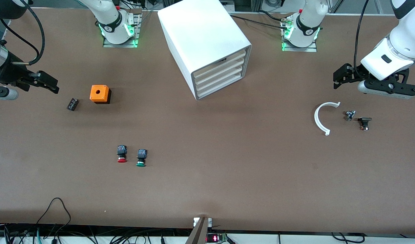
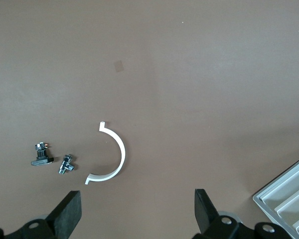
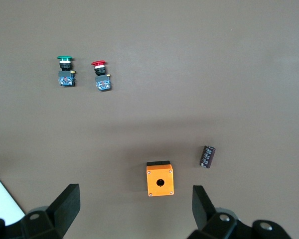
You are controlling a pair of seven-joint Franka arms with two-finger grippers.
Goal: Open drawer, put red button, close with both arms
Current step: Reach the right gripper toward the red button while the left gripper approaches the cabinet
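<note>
The white cabinet (image 1: 200,34) stands at the middle of the table near the arms' bases. Its four drawers (image 1: 221,76) are all shut; one corner of them shows in the left wrist view (image 2: 286,199). The red button (image 1: 122,154) lies on the table beside a green button (image 1: 141,158), nearer the front camera than the cabinet; it also shows in the right wrist view (image 3: 100,77). My right gripper (image 1: 51,83) hangs open and empty at the right arm's end of the table (image 3: 134,206). My left gripper (image 1: 339,77) hangs open and empty at the left arm's end (image 2: 138,209).
An orange box (image 1: 100,94) with a hole and a small black part (image 1: 72,104) lie near my right gripper. A white plastic arc (image 1: 324,117), a small metal part (image 1: 350,115) and a black part (image 1: 365,123) lie near my left gripper.
</note>
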